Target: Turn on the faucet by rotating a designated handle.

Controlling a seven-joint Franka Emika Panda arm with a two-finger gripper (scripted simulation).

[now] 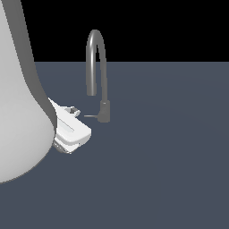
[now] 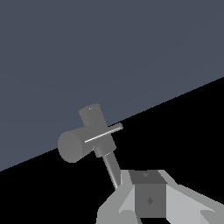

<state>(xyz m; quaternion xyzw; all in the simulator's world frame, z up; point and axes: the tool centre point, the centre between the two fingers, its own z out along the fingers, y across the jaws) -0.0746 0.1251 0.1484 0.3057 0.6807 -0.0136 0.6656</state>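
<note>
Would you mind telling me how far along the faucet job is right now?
Done: the gripper has been brought beside the faucet, at the exterior view's left of its base. In hand: lining up on the thin handle; whether they touch is unclear. Left: pushing the handle round.

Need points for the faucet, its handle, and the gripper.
faucet (image 1: 95,49): exterior view, on the arched spout tube.
handle (image 1: 91,116): exterior view, mid-length of the thin rod leaving the base.
gripper (image 1: 74,111): exterior view, at the fingers' tip end; whether open or shut is not visible.
</note>
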